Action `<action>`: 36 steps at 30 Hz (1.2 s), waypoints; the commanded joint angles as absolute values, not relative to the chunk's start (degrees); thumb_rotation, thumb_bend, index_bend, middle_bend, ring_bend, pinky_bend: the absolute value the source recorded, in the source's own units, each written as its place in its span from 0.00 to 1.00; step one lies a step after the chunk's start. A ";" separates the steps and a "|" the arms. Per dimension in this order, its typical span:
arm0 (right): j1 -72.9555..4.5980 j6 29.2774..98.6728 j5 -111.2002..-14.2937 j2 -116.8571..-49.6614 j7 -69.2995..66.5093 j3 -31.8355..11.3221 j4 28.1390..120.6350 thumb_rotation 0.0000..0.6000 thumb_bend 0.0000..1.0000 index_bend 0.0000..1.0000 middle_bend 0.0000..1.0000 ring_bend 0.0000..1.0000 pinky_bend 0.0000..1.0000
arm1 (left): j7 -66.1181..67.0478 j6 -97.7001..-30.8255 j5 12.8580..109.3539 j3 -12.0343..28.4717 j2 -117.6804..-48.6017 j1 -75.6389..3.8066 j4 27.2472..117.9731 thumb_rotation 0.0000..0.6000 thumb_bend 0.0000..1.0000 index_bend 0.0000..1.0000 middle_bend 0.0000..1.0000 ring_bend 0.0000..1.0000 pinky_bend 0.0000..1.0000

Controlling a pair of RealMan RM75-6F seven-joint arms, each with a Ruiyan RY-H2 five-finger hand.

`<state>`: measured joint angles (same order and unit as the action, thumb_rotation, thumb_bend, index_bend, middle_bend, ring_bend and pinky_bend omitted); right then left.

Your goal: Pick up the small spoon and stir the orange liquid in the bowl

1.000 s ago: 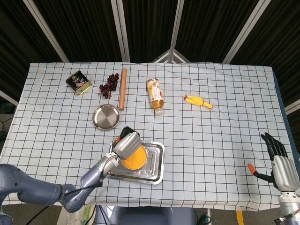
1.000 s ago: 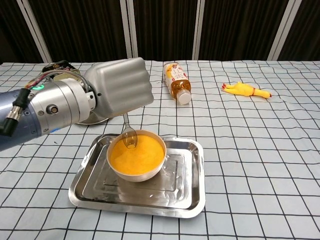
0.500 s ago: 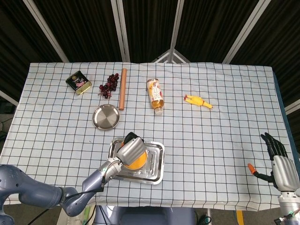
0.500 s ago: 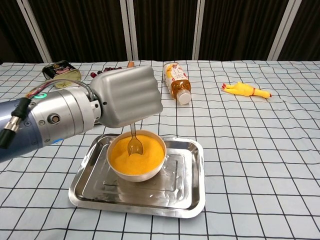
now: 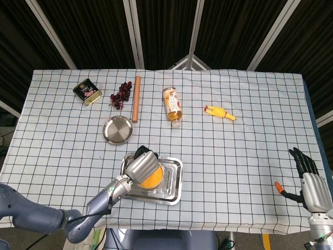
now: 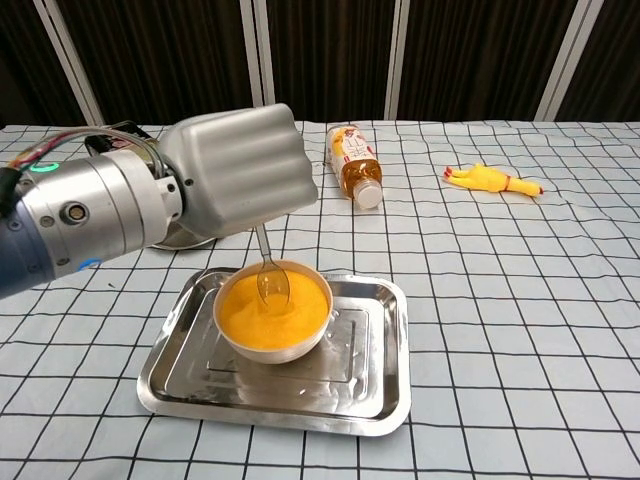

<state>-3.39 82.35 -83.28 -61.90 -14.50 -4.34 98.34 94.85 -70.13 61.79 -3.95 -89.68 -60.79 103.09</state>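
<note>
Since the earlier frame, left hand (image 6: pixel 235 170) gripping spoon (image 6: pixel 271 283) rose slightly over bowl (image 6: pixel 272 318); right hand (image 5: pixel 310 179) idle, fingers spread, near table edge; bottle (image 6: pixel 354 163) label seems unreadable.

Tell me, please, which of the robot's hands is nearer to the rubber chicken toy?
The left hand, though not by much. It is over the bowl in the tray, holding the spoon. The right hand rests at the table's near right corner, farther from the chicken.
</note>
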 commanded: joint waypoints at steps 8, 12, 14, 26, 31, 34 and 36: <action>-3.45 82.21 -83.21 -61.95 -14.30 -4.32 98.33 1.00 0.32 0.00 0.00 0.00 0.00 | 95.96 -69.39 63.65 -4.50 -87.26 -61.00 104.14 1.00 0.60 0.76 1.00 0.98 0.98; -3.47 82.24 -83.34 -61.99 -14.16 -4.29 98.39 1.00 0.32 0.00 0.00 0.00 0.00 | 99.78 -67.67 64.85 -5.56 -86.39 -62.45 103.49 1.00 0.60 0.76 1.00 0.98 0.98; -3.44 82.34 -83.35 -62.00 -14.20 -4.32 98.43 1.00 0.32 0.00 0.00 0.00 0.00 | 101.23 -66.67 65.35 -5.85 -86.30 -63.19 103.35 1.00 0.60 0.76 1.00 0.98 0.98; -3.35 82.34 -83.26 -61.72 -15.14 -4.37 98.40 1.00 0.32 0.00 0.00 0.00 0.00 | 102.51 -64.27 66.80 -6.03 -87.31 -64.06 103.72 1.00 0.60 0.76 1.00 0.98 0.98; -3.41 82.22 -83.23 -61.75 -15.03 -4.36 98.40 1.00 0.32 0.00 0.00 0.00 0.00 | 101.41 -63.61 68.03 -6.38 -86.99 -63.92 104.21 1.00 0.60 0.76 1.00 0.98 0.98; -3.40 82.26 -83.26 -61.77 -14.89 -4.35 98.45 1.00 0.32 0.00 0.00 0.00 0.00 | 101.02 -63.46 68.46 -6.35 -87.44 -63.75 104.25 1.00 0.60 0.76 1.00 0.98 0.98; -3.40 82.25 -83.26 -61.78 -14.83 -4.33 98.48 1.00 0.32 0.00 0.00 0.00 0.00 | 100.75 -63.43 68.75 -6.16 -87.85 -63.64 104.27 1.00 0.60 0.76 1.00 0.98 0.98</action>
<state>-3.40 82.25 -83.26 -61.78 -14.83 -4.33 98.48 100.84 -63.46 68.69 -6.22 -87.76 -63.68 104.25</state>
